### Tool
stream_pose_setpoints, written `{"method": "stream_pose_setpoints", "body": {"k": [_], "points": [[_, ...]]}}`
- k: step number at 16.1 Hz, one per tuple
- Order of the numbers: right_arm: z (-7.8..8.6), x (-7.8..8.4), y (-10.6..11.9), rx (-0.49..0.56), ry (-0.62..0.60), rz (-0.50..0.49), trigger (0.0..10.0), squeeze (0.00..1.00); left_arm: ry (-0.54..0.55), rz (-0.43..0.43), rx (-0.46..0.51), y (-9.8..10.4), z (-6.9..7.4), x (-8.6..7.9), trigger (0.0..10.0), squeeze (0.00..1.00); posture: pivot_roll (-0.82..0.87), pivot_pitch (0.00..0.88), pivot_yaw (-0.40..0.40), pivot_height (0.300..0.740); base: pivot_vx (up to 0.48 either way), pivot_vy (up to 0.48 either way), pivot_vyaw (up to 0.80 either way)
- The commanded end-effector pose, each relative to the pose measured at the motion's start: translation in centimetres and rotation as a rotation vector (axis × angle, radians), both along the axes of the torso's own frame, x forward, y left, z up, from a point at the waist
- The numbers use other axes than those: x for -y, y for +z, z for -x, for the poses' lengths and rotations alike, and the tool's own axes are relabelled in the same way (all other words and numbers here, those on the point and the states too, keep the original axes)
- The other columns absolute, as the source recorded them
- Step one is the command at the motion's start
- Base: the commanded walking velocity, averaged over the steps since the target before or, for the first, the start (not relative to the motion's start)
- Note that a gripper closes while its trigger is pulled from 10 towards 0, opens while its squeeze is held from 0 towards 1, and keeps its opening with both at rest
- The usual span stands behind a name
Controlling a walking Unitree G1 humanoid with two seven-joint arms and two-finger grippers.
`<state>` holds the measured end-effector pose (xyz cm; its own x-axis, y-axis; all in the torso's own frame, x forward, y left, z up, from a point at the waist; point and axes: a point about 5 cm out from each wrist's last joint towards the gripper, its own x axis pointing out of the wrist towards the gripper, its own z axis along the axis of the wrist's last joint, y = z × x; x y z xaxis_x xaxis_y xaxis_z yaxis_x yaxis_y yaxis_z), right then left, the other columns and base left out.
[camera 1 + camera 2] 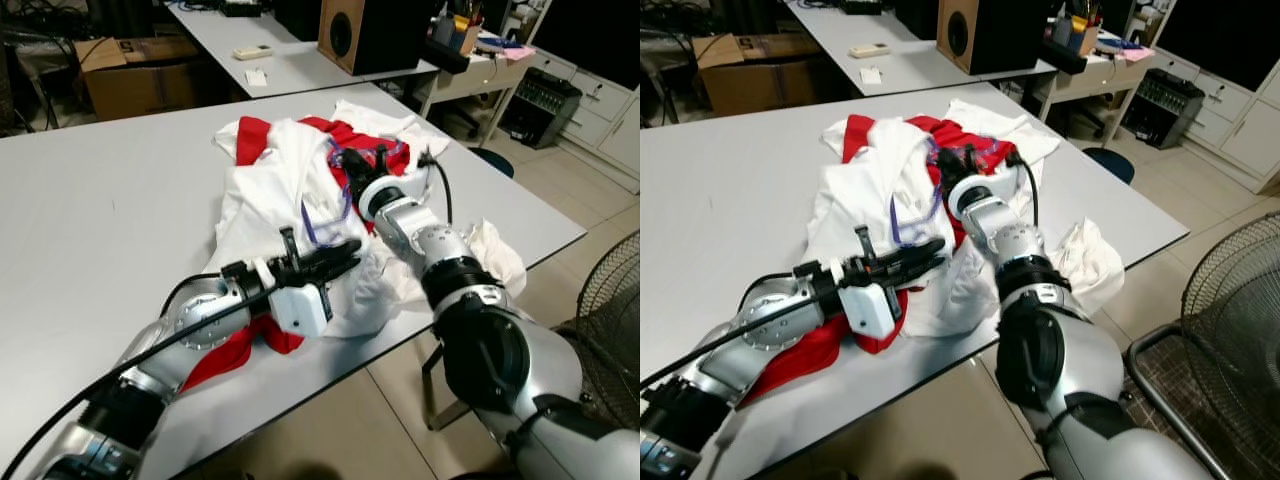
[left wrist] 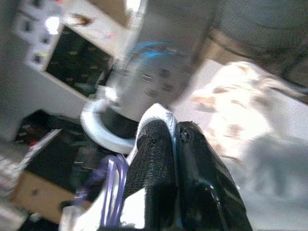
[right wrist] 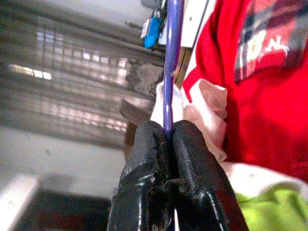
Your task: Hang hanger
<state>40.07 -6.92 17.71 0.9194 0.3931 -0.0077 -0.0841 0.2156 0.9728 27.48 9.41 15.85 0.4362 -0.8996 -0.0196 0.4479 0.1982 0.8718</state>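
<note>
A white and red garment (image 1: 265, 175) lies crumpled on the grey table (image 1: 100, 200). A thin purple hanger (image 1: 306, 222) sits on top of it, near the red collar. My right gripper (image 1: 365, 160) reaches across the garment and is shut on the hanger's purple rod (image 3: 172, 57), with red cloth beside the fingers. My left gripper (image 1: 345, 255) lies low over the near part of the garment, just short of the hanger's lower loop. Its fingers (image 2: 154, 144) are pressed together with white cloth pinched at the tips.
A crumpled white cloth (image 1: 495, 255) hangs over the table's right edge. A second table behind holds a wooden speaker (image 1: 355, 35) and a remote (image 1: 252, 52). A cardboard box (image 1: 130, 75) stands at back left, and a floor fan (image 1: 610, 310) at the right.
</note>
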Motion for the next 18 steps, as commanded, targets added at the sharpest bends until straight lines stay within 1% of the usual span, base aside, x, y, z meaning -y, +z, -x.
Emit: {"method": "stream_pose_setpoints", "body": {"k": [1,2,3,4,5,6,7,8,9,11,12,13,14,15,17,18], "points": [[-0.1,1.9,-0.2,0.021,-0.037,0.052,10.0,0.00,-0.066,-0.030,-0.038,-0.7,0.9,0.5,2.4,0.00,0.08,0.000,-0.089,0.740,0.000,0.000,0.00],[-0.2,2.5,-0.4,0.017,-0.056,0.056,10.0,0.00,-0.068,-0.035,-0.046,-0.8,1.0,0.2,2.4,0.00,0.08,0.000,-0.089,0.740,0.000,0.000,0.00],[-0.2,4.0,-0.8,0.003,-0.105,0.066,10.0,0.00,-0.059,-0.030,-0.062,-0.8,1.2,-0.4,0.0,0.00,0.08,0.000,-0.084,0.740,0.000,0.000,0.00],[-0.2,5.2,-1.1,-0.007,-0.147,0.065,10.0,0.00,-0.040,-0.021,-0.075,-0.8,1.2,-1.0,0.0,0.00,0.08,0.000,-0.084,0.740,0.000,0.000,0.00],[-0.2,5.9,-1.3,-0.009,-0.166,0.060,10.0,0.00,-0.023,-0.017,-0.085,-0.8,1.1,-1.4,0.0,0.00,0.08,0.000,-0.084,0.740,0.000,0.000,0.00],[-0.1,6.1,-1.4,-0.008,-0.171,0.058,10.0,0.00,-0.009,-0.004,-0.087,-0.8,1.0,-1.6,2.4,0.00,0.08,0.000,-0.084,0.740,0.000,0.000,0.00],[-0.1,6.4,-1.5,-0.001,-0.180,0.048,10.0,0.00,0.002,0.020,-0.124,-0.7,1.0,-1.9,10.0,0.00,0.08,0.000,-0.084,0.740,0.000,0.000,0.00],[0.1,6.4,-1.8,0.006,-0.181,0.037,10.0,0.00,0.001,0.121,-0.201,-0.5,1.2,-2.2,10.0,0.00,0.08,0.000,-0.083,0.740,0.000,0.000,0.00],[0.2,6.4,-2.1,0.008,-0.178,0.028,10.0,0.00,0.001,0.181,-0.247,-0.3,1.3,-2.4,10.0,1.00,0.08,0.000,-0.080,0.740,0.000,0.000,0.00],[0.4,6.1,-2.6,0.020,-0.157,0.026,10.0,0.00,0.004,0.277,-0.364,-0.3,1.7,-2.9,10.0,1.00,0.08,0.000,-0.080,0.740,0.000,0.000,0.00],[0.6,5.8,-2.8,0.025,-0.147,0.030,10.0,0.00,0.006,0.312,-0.422,-0.4,1.9,-3.2,10.0,1.00,0.08,0.000,-0.079,0.740,0.000,0.000,0.00],[0.6,5.7,-2.9,0.027,-0.144,0.031,10.0,0.00,0.006,0.319,-0.436,-0.4,2.0,-3.3,10.0,1.00,0.09,0.000,-0.078,0.740,0.000,0.000,0.00],[0.7,5.6,-3.0,0.029,-0.142,0.032,10.0,0.00,0.013,0.352,-0.458,-0.3,2.0,-3.5,10.0,1.00,0.09,0.000,-0.078,0.740,0.000,0.000,0.00],[0.8,5.5,-3.2,0.053,-0.139,0.036,10.0,0.00,0.075,0.427,-0.510,0.1,1.4,-4.7,10.0,1.00,0.09,0.000,-0.076,0.740,0.000,0.000,0.00],[0.9,5.5,-3.1,0.065,-0.143,0.027,10.0,0.00,0.136,0.468,-0.518,0.5,0.6,-5.1,10.0,1.00,0.09,0.000,-0.079,0.740,0.000,0.000,0.00],[1.0,5.3,-2.9,0.129,-0.137,0.039,10.0,0.00,0.219,0.535,-0.585,0.8,-0.9,-4.4,10.0,0.79,0.10,0.000,-0.078,0.740,0.000,0.000,0.00]]}}
